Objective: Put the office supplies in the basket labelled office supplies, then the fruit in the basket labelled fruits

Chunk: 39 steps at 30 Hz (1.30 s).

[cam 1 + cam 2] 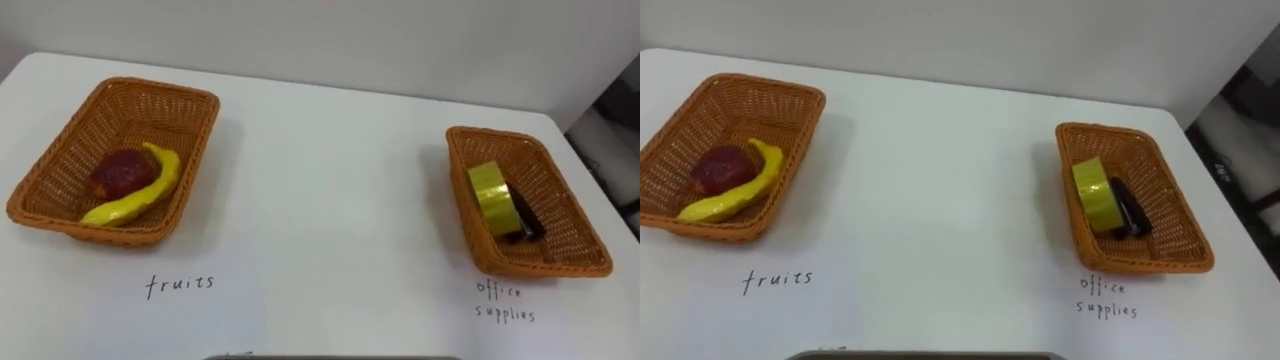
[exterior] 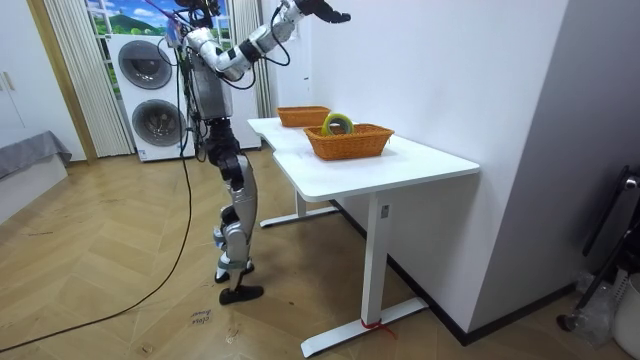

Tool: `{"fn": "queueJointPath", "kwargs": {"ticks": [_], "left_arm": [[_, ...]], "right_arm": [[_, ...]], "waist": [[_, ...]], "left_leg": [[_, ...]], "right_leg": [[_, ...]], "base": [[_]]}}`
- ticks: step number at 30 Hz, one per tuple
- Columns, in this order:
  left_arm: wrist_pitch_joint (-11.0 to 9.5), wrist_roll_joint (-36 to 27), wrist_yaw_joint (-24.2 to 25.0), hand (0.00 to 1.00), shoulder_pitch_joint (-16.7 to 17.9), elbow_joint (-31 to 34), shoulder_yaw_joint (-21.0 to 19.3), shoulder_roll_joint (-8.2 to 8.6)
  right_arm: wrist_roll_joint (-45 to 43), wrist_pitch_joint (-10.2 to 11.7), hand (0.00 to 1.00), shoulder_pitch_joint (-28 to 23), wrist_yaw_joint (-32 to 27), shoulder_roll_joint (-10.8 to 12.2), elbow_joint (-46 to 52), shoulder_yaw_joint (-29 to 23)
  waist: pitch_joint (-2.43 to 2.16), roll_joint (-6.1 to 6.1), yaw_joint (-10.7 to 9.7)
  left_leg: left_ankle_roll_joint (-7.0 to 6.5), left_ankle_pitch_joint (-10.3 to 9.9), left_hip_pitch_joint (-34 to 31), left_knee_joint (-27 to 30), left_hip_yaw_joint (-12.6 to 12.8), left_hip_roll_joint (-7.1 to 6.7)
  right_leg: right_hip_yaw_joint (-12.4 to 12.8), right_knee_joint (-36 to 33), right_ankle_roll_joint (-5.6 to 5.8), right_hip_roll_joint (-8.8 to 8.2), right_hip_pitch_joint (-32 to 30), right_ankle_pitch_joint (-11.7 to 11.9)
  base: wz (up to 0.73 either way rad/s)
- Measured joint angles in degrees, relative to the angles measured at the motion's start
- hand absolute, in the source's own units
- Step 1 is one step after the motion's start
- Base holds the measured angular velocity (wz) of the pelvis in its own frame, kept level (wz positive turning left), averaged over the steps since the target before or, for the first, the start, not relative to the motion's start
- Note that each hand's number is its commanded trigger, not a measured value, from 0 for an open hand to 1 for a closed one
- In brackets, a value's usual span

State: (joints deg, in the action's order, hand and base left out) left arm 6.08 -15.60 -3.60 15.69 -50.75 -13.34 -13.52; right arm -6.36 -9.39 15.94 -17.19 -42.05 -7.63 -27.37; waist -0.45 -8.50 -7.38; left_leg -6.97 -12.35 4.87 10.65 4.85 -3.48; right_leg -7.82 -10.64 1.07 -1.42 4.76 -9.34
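Left eye view — banana (image 1: 158,183), tape (image 1: 489,196), both basketed

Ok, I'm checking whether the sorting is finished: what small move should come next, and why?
Probably just lower the raised hand to rest. The banana and the dark red fruit lie in the fruits basket, the yellow tape roll and a dark item in the office supplies basket, so sorting looks done.

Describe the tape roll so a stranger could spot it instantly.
On the white table, find the wicker basket on the robot's right. The tape roll stands on edge inside. It is a bright yellow ring, unlike the dark item beside it.
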Motion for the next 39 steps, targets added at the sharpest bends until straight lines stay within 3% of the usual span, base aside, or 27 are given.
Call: {"fn": "queueJointPath", "kwargs": {"ticks": [5, 7, 11, 18, 21, 24, 28, 35, 39], "left_arm": [[-0.04, 0.03, -0.76, 0.00, 1.50, -0.12, -0.06, 1.09], [-0.07, 0.02, -0.85, 0.00, 1.50, -0.16, -0.09, 1.14], [-0.74, -0.04, -1.91, 0.00, 1.32, -0.17, 0.04, 1.39], [-1.50, -0.38, -3.13, 0.00, 1.42, 0.05, -0.01, 2.59], [-1.54, -0.44, -4.12, 0.00, 1.39, 0.37, -0.06, 3.09], [-1.67, -0.46, -4.64, 0.00, 1.72, 0.62, -0.07, 3.22], [-2.01, -0.66, -4.66, 0.00, 1.94, 1.26, -0.07, 3.32], [-2.46, -0.66, -4.80, 0.00, 2.60, 2.33, -1.33, 3.58], [-2.46, -1.22, -4.69, 0.00, 2.60, 2.69, -1.29, 3.66]], "right_arm": [[2.00, 0.86, 0.00, -8.42, -4.22, 0.12, 2.94, -3.15], [3.74, 1.05, 0.00, -9.94, -6.24, 0.34, 3.18, -3.84], [6.85, 2.82, 0.00, -14.38, -13.02, 3.58, 3.05, -5.93], [16.17, 5.74, 0.00, -21.71, -22.20, 10.31, 3.06, -10.39], [19.57, 6.34, 0.00, -23.64, -24.62, 13.11, 3.06, -11.76], [21.95, 7.38, 0.00, -24.81, -26.74, 14.91, 1.17, -12.30], [27.22, 7.93, 0.00, -26.74, -28.32, 15.40, -3.33, -12.92], [35.29, 9.65, 0.00, -29.40, -34.03, 19.57, -11.77, -16.25], [38.98, 10.88, 0.00, -31.62, -33.50, 21.47, -19.14, -16.33]], "waist": [[-0.38, 1.38, -0.19], [-0.21, 1.67, -0.33], [0.12, 1.81, -0.69], [0.20, 2.71, -0.78], [-0.01, 3.07, -1.20], [-0.16, 3.38, -1.70], [-0.16, 3.35, -1.95], [-0.18, 3.08, -1.98], [-0.04, 3.29, -2.02]], "left_leg": [[-0.02, -0.28, 0.92, -1.03, 1.96, 0.30], [0.05, -0.31, 0.99, -1.13, 2.93, 0.43], [0.37, -0.57, 1.41, -1.29, 3.16, 0.74], [0.40, -0.81, 1.22, -1.36, 3.50, 0.89], [0.34, -0.84, 0.68, -1.29, 3.62, 0.86], [0.30, -0.87, 0.65, -1.33, 3.93, 0.88], [0.23, -0.94, 0.70, -1.37, 3.91, 0.84], [0.28, -1.10, 0.71, -1.44, 4.05, 0.87], [0.21, -1.15, 0.73, -1.48, 4.02, 0.86]], "right_leg": [[1.71, -0.07, 0.00, 0.44, 0.14, 0.00], [2.45, -0.01, -0.01, 0.49, 0.03, 0.01], [2.58, 0.00, -0.10, 0.74, 0.29, 0.06], [2.63, -0.02, -0.11, 0.79, -0.06, 0.06], [2.65, -0.17, -0.11, 0.76, -0.78, 0.06], [2.49, -0.17, -0.11, 0.77, -0.65, 0.06], [3.09, -0.19, -0.11, 0.81, -0.73, 0.06], [3.12, -0.15, -0.10, 0.89, -0.73, 0.06], [3.05, -0.03, -0.10, 0.83, -0.68, 0.06]], "base": [[-0.23], [-0.24], [-0.06], [-0.03], [0.00], [-0.06], [0.00], [-0.02], [0.00]]}}
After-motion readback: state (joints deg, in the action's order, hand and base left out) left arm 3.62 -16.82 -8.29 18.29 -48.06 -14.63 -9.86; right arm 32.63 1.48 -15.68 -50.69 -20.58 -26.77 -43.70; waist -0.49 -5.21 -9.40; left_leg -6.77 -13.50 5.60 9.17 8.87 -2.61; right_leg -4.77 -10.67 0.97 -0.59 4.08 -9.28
